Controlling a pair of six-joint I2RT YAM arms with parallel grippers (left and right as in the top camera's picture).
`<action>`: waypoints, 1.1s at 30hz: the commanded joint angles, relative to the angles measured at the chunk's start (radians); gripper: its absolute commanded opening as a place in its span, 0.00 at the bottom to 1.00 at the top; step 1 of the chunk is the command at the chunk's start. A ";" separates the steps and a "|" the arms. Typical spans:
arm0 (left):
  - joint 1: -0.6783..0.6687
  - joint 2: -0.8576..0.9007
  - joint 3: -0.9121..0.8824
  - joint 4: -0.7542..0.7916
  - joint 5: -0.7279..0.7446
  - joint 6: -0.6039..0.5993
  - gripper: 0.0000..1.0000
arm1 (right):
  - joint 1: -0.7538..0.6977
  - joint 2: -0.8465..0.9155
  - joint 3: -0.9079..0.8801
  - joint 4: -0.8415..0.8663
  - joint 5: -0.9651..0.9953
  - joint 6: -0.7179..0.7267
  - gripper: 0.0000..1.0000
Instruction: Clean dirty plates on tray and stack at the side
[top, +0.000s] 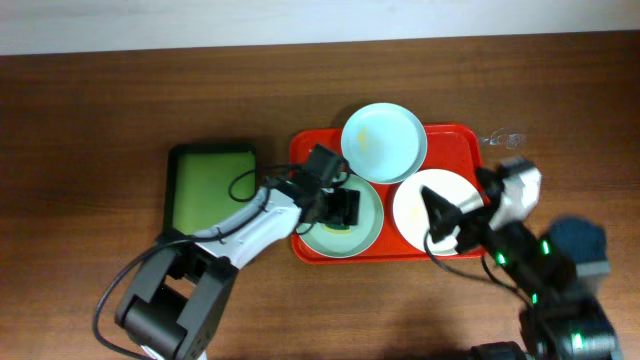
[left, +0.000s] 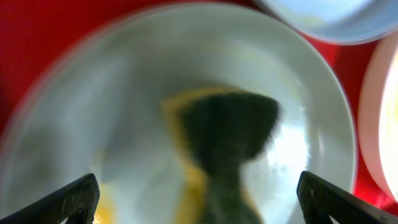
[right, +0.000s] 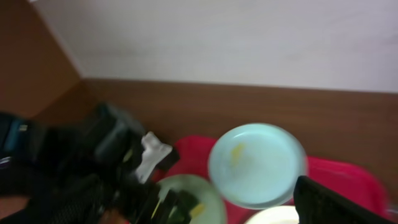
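Mint-green plate (top: 343, 222) lies front-left on the red tray (top: 303, 150), under the left gripper (top: 343, 208), whose fingers stand apart around a yellow-green sponge (left: 217, 143). Beside it, the right gripper (top: 445, 222) hovers over the cream plate (top: 415, 205), fully open. Farthest, a smeared mint plate (top: 384, 141) overlaps the tray's rear rim.

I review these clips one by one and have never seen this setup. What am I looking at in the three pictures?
Two robot arms work at a wooden table. The overhead picture comes from a fixed camera above; the other two come from cameras on each wrist.

A red tray carries three plates: a mint plate at the back with a yellow smear, a second mint plate at front left, and a cream plate at front right. A smaller green tray lies left of it.

The left end effector hovers over the front mint plate, where a yellow-and-green sponge lies. The right end effector is over the cream plate, apparently holding nothing.
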 joint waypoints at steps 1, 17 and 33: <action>0.164 -0.175 0.047 -0.040 -0.008 -0.004 1.00 | -0.001 0.201 0.084 -0.010 -0.079 0.113 0.98; 0.351 -0.333 0.036 -0.246 0.046 0.135 0.66 | 0.293 1.270 0.607 -0.494 0.345 -0.035 0.43; 0.190 -0.161 0.012 -0.169 0.084 0.134 0.30 | 0.150 1.305 0.483 -0.429 -0.024 -0.206 0.04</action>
